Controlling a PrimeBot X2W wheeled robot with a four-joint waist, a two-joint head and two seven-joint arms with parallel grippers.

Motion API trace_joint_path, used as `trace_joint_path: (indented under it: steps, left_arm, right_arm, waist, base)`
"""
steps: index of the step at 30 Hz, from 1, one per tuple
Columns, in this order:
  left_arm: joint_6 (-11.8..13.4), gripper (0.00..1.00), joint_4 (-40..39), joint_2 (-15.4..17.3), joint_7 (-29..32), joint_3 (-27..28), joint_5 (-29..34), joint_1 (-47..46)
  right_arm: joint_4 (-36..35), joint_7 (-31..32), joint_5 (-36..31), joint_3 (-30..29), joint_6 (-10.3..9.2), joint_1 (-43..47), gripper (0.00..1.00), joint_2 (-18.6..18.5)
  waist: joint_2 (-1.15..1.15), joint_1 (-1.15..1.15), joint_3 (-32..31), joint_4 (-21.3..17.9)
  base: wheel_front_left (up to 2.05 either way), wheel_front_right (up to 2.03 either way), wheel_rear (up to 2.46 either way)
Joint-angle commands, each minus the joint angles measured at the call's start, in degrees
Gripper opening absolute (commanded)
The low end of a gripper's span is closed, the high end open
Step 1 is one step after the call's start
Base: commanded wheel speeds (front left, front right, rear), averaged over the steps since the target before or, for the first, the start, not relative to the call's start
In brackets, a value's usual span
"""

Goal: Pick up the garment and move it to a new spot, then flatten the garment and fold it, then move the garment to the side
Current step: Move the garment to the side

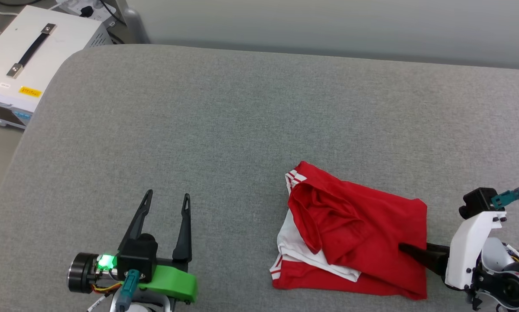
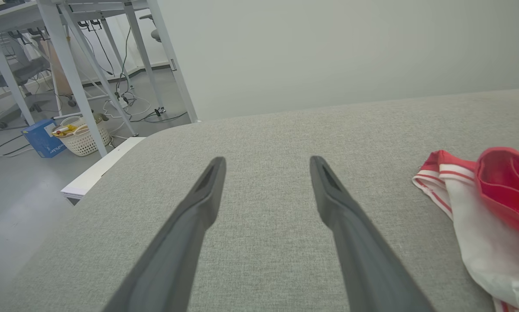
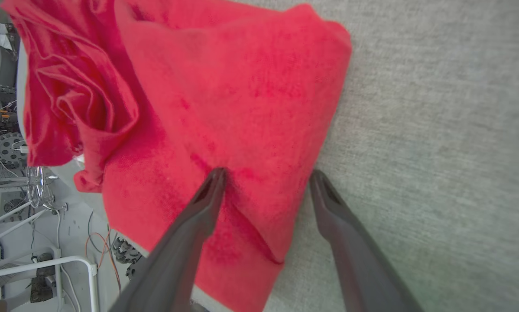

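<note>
Grey padded surface (image 1: pixel 242 108) carries the rumpled red shirt (image 1: pixel 363 234) at 4 o'clock. The right gripper (image 3: pixel 268 172), fingers apart, straddles its edge. The left gripper (image 1: pixel 167 196) gapes empty at 7 o'clock, and a white box (image 1: pixel 30 56) sits at 10 o'clock.

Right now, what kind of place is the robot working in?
Likely a robotics lab or workshop: a grey padded work surface holding the garment, a white equipment case beside it, and metal-legged desks with loose floor cables.

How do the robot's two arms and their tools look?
The left tool has two long dark tapered fingers, a black block, a green bracket, a green light and a teal plug with orange wires. The right tool has the same dark fingers on a white shell, with a teal connector.
</note>
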Motion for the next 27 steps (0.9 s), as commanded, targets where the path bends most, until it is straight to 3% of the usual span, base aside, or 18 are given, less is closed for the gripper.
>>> trace_joint_path:
  steps: [1,13,15,16,27]
  left_arm:
    - [-0.21,1.0,-0.09,-0.24,-0.34,-0.15,0.29,-1.18]
    - [-0.06,1.0,0.27,-0.51,-0.34,-0.57,0.34,-2.75]
    - [0.05,1.0,0.27,-0.58,-0.34,-0.54,0.3,-2.9]
    - [0.11,1.0,0.28,-0.62,-0.34,-0.56,0.3,-2.9]
    - [0.45,1.0,1.29,-0.77,-0.34,-0.72,0.31,-2.33]
  right_arm:
    - [0.95,-0.61,0.83,0.68,-0.05,-1.31,1.0,0.7]
    - [6.53,-4.66,2.37,8.8,-0.05,-5.2,1.0,1.99]
    - [7.11,-5.83,2.2,9.88,-0.05,-5.89,0.08,1.57]
    - [7.2,-6.42,2.36,10.53,-0.05,-6.23,0.0,1.37]
    - [4.35,-15.25,1.94,14.9,-0.05,-10.53,0.0,-3.63]
  waist:
    - [0.0,0.0,0.84,0.77]
    - [0.0,0.0,2.98,2.47]
    - [0.0,0.0,3.25,2.59]
    - [0.0,0.0,3.34,2.62]
    - [0.0,0.0,1.91,1.11]
  base:
    - [0.0,0.0,0.0]
    - [0.0,0.0,0.0]
    - [0.0,0.0,0.0]
    - [0.0,0.0,0.0]
    - [0.0,0.0,0.0]
